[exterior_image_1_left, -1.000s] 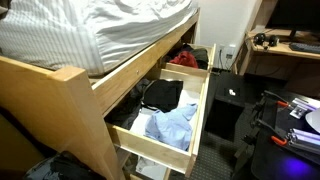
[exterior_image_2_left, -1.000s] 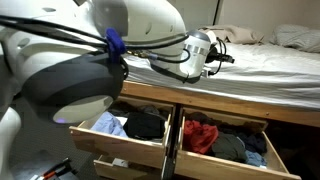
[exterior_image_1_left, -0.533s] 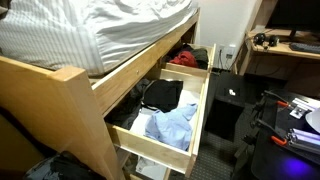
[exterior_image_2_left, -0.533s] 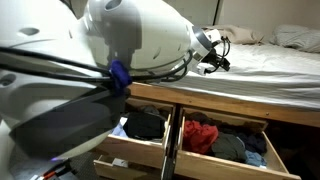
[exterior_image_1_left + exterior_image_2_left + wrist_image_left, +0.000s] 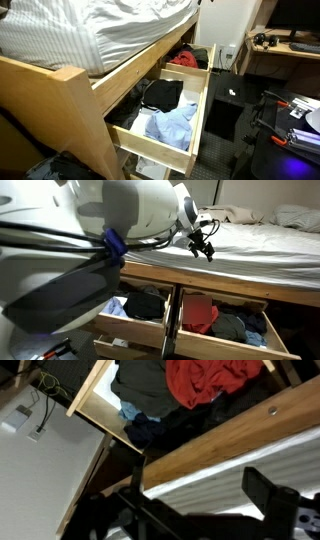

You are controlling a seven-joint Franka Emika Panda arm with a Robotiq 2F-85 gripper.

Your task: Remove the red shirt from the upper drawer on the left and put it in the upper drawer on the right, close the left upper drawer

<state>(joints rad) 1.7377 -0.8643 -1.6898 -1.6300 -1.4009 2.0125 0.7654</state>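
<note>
- Gripper [image 5: 204, 250]: hangs over the edge of the mattress [image 5: 260, 240], above the wooden bed rail [image 5: 230, 280] and roughly over the seam between the two drawers.
- Jaws: stand wide apart in the wrist view, with nothing between them; carries no load.
- Red shirt [image 5: 200, 313]: lies bunched in the right upper drawer [image 5: 225, 346], up against its inner side wall and beside dark clothes [image 5: 235, 328]. Shows also in the wrist view [image 5: 215, 380] at the top edge, beyond the bed rail, and at the far end in an exterior view [image 5: 185, 58].
- Left upper drawer [image 5: 125, 329]: stands pulled well out; holds a light blue garment [image 5: 112, 306] and a black garment [image 5: 146, 304], nothing red visible inside.
- Progress, as a judgement: transfer of the shirt looks complete, given where it lies and the empty jaws.
- Left to do: close the left upper drawer, not yet touched by the tool.
- Next move, as a judgement: calls for descending to the left drawer's front panel and pushing it flush under the rail; needs care that the blue garment does not snag at the front edge.
- Right drawer also open; no closing asked for by the task.
</note>
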